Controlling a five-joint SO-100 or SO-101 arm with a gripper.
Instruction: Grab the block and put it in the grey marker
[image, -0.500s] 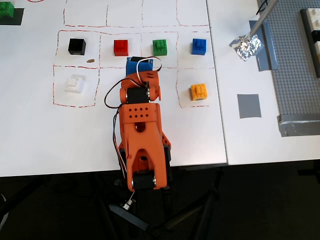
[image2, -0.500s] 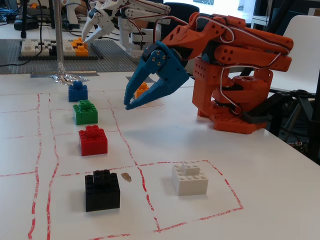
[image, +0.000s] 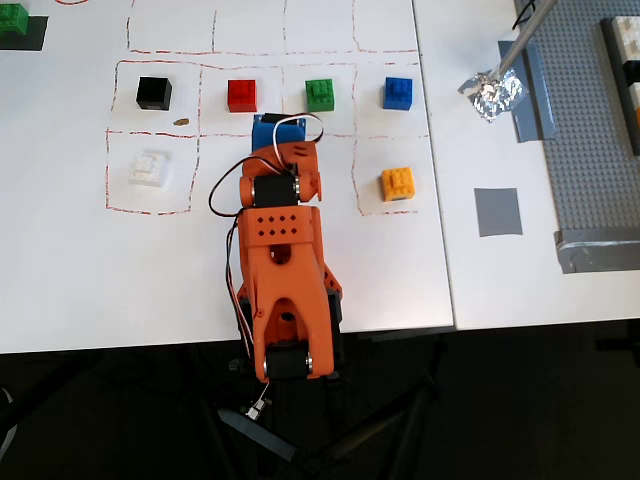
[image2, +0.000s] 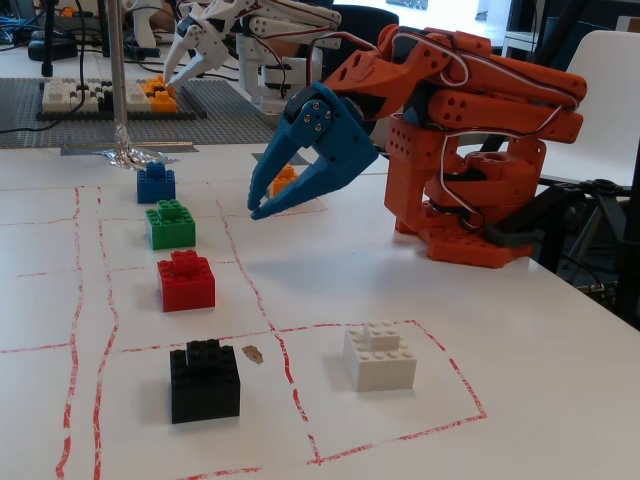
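Observation:
The red block (image: 242, 95) sits in a row between a black brick (image: 154, 93) and a green brick (image: 320, 94); it also shows in the fixed view (image2: 186, 281). The grey marker (image: 497, 212) is a flat square patch far right in the overhead view; it also shows in the fixed view. My blue gripper (image2: 254, 203) hovers above the table just behind the row, between the red and green bricks, its jaws shut and empty. In the overhead view the gripper (image: 272, 125) is partly hidden under the orange arm.
A blue brick (image: 398, 93), an orange brick (image: 397, 184) and a white brick (image: 147, 168) sit in red-lined cells. A foil-footed pole (image: 492, 92), grey tape strip (image: 535, 95) and studded baseplate (image: 595, 130) lie beyond the marker. A white arm (image2: 250, 40) stands on the far side.

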